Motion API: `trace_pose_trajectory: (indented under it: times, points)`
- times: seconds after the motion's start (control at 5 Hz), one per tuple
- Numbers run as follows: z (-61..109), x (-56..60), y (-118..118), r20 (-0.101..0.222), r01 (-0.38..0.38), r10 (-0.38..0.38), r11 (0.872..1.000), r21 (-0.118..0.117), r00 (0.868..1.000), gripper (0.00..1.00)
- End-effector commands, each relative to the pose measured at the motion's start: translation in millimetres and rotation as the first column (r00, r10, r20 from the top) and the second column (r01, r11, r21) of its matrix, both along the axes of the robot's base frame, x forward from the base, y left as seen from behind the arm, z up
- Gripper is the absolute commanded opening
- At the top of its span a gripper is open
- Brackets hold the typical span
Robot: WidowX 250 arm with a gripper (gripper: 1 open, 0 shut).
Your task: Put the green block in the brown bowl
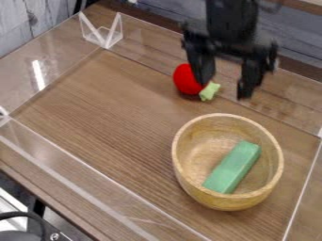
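Note:
The green block (233, 168) lies flat inside the brown bowl (189, 174), slanting from the bowl's near middle toward its far right. My gripper (224, 77) hangs well above and behind the bowl, pointing down, open, with nothing between its two dark fingers (201, 80). It is blurred by motion. The block is free of the gripper.
A red ball (189, 79) with a small pale-green piece (210, 91) lies just behind the bowl, partly behind the gripper's fingers. Clear acrylic walls (51, 56) edge the wooden table on the left and near sides. A clear stand (101, 31) sits at the far left.

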State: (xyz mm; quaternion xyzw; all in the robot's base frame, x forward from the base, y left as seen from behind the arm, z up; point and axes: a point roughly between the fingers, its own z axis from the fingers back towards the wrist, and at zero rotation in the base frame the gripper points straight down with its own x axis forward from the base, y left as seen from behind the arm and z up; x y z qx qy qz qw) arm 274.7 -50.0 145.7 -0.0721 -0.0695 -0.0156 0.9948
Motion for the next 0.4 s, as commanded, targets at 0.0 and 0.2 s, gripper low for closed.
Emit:
trace_pose_trajectory:
  times: [0.0, 0.2]
  points:
    - [27.4, 22.3, 22.1, 0.103, -0.035, 0.034, 0.999, 0.002, 0.994, 1.0]
    - [13.3, 28.5, 20.0, 0.111, -0.015, 0.014, 1.0, 0.016, 0.994, 1.0]
